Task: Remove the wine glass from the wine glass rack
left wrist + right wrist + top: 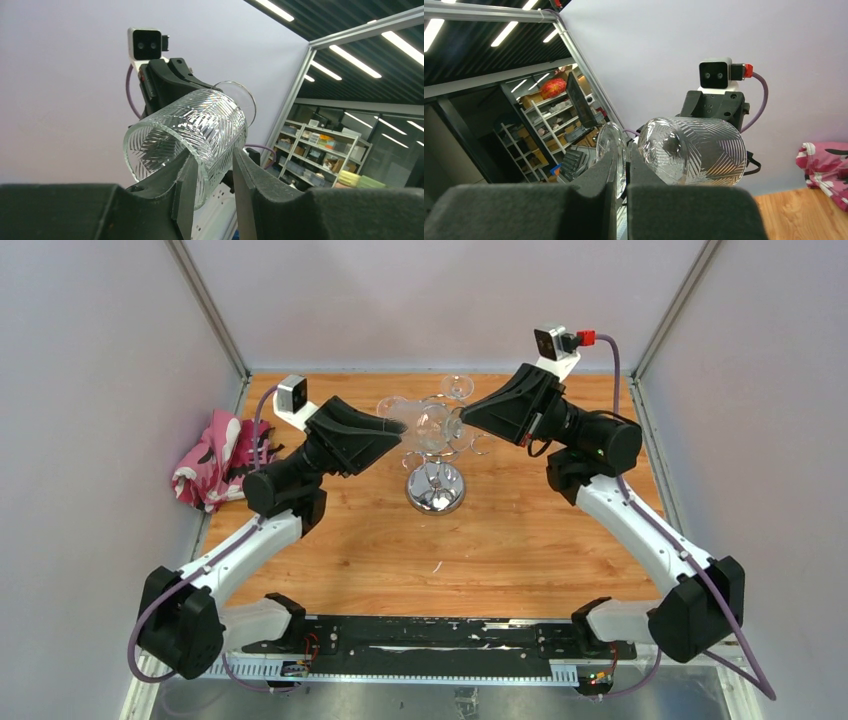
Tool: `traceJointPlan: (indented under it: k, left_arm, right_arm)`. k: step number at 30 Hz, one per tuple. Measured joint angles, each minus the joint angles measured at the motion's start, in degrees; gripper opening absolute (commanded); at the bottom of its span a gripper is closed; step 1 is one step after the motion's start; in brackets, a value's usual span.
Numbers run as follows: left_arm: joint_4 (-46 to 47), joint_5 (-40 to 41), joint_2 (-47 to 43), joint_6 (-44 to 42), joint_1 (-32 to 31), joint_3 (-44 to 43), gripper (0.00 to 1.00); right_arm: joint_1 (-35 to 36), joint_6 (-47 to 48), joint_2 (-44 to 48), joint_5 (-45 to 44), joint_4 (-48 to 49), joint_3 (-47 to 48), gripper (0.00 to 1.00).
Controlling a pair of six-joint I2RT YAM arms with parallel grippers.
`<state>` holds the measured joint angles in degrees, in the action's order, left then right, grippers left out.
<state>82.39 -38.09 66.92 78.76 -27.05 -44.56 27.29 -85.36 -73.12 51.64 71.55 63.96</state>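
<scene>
My right gripper (626, 162) pinches the stem of the wine glass (696, 150) tight, and the left gripper (214, 167), half-open, brackets its bowl (contact unclear), ready to take over the glass, already off the wine glass rack (436, 492).

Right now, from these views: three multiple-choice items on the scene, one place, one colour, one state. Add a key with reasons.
1. Where does the cloth lie?
A) at the far right corner
B) at the table's left edge
C) at the near edge, in the middle

2. The round base of the wine glass rack is:
A) matte black
B) red
C) shiny chrome

3. The right gripper is:
A) shut on the wine glass's stem
B) open, clear of the glass
C) shut on the cloth

Key:
1B, the top view shows it bunched by the left wall.
2C, it mirrors the light.
3A, the right wrist view shows its jaws closed on the stem, between foot and bowl.
</scene>
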Motion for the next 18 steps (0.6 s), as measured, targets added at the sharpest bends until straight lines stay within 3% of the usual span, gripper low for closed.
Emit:
traceJointPlan:
  k: [9,15,18]
  left_arm:
    - [0.85,0.92,-1.97,1.33,-1.38,0.24,0.30]
    - [2.29,1.55,-3.48,2.34,-2.27,0.79,0.01]
    - [2.43,1.60,-4.20,2.54,-2.36,0.81,0.00]
  right_arm:
    - [3.63,-2.67,-6.08,-1.81,6.05,2.56,0.00]
    - [4.74,-4.44,-9.22,-2.75,7.67,4.37,0.00]
    - [5.60,-5.90,-10.82,-3.72,10.25,5.14,0.00]
